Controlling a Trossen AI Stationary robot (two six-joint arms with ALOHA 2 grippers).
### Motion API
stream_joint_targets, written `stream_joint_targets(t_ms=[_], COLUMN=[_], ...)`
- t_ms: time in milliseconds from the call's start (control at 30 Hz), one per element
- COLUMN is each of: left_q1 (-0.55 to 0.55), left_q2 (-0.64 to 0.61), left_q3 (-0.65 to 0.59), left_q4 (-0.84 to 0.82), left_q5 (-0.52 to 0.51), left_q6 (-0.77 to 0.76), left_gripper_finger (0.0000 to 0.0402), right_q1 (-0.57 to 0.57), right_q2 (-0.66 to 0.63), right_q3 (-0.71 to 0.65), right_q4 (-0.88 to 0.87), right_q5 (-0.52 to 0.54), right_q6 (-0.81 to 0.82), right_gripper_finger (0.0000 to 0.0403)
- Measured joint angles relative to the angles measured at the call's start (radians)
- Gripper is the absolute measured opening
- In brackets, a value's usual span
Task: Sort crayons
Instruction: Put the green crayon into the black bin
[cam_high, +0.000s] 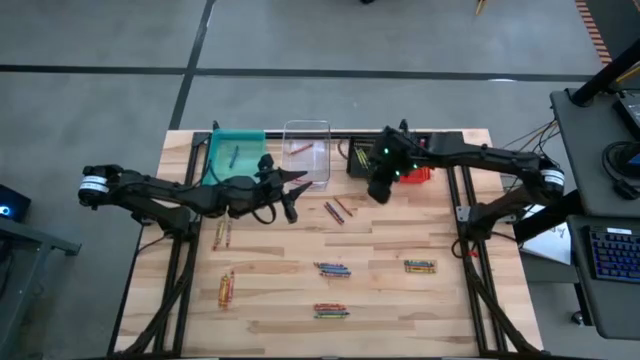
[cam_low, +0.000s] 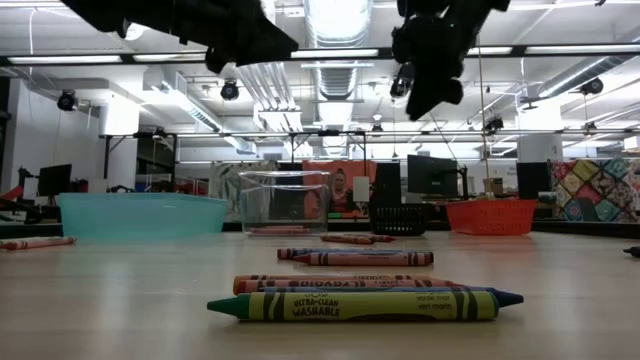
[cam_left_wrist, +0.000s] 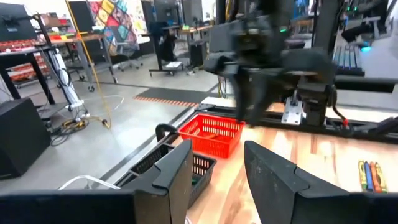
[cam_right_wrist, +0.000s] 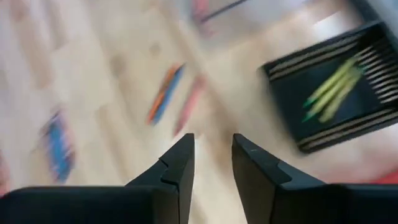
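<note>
- Over the back of the desk (cam_high: 400, 300), the right end effector (cam_right_wrist: 212, 155) hangs in the air beside the black bin (cam_high: 362, 160), with green crayons (cam_right_wrist: 333, 87) lying in that bin just off to one side of it.
- Its two fingers stand a little apart with nothing between them, touching nothing.
- The left end effector (cam_left_wrist: 217, 171) hovers near the clear bin (cam_high: 306, 150), fingers likewise slightly apart and empty.
- Loose crayons (cam_high: 336, 211) lie on the desk below and between both end effectors; further bundles (cam_high: 333, 270) sit well away towards the front.
- My worry: the two arms are close together, so both reaching for that middle pair could make them collide.
- Thin, round sticks may also roll or slip if pinched off-centre.
</note>
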Motion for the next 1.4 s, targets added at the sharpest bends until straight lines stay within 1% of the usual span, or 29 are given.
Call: stream_joint_targets(t_ms=[100,267,433,633,800,900,1067,1267,1400], left_q1=[0.000,0.000,0.000,0.000,0.000,0.000,0.000,0.000,0.000], left_q2=[0.000,0.000,0.000,0.000,0.000,0.000,0.000,0.000,0.000], left_q3=[0.021,0.029,0.029,0.028,0.028,0.028,0.029,0.044,0.044], left_q4=[-0.044,-0.051,-0.052,-0.052,-0.052,-0.052,-0.049,-0.047,-0.047], left_q5=[0.000,0.000,0.000,0.000,0.000,0.000,0.000,0.000,0.000], left_q6=[0.000,0.006,0.009,0.011,0.030,0.031,0.074,0.098,0.103], left_gripper_finger=[0.0128,0.0128,0.0128,0.0128,0.0128,0.0129,0.0129,0.0129,0.0129], right_q1=[0.058,0.154,0.254,0.352,0.458,0.525,0.625,0.728,0.783], right_q2=[-0.006,0.018,0.030,0.028,0.028,0.019,-0.024,-0.075,-0.076], right_q3=[-0.001,-0.004,-0.026,-0.090,-0.209,-0.294,-0.403,-0.481,-0.502], right_q4=[-0.084,-0.213,-0.293,-0.290,-0.275,-0.228,-0.163,-0.158,-0.135], right_q5=[-0.005,-0.004,-0.005,-0.002,0.008,0.039,0.051,0.055,0.090], right_q6=[0.026,0.093,0.053,0.052,0.086,0.134,0.248,0.364,0.417], right_gripper_finger=[0.0092,0.0087,0.0080,0.0078,0.0078,0.0072,0.0063,0.0063,0.0072])
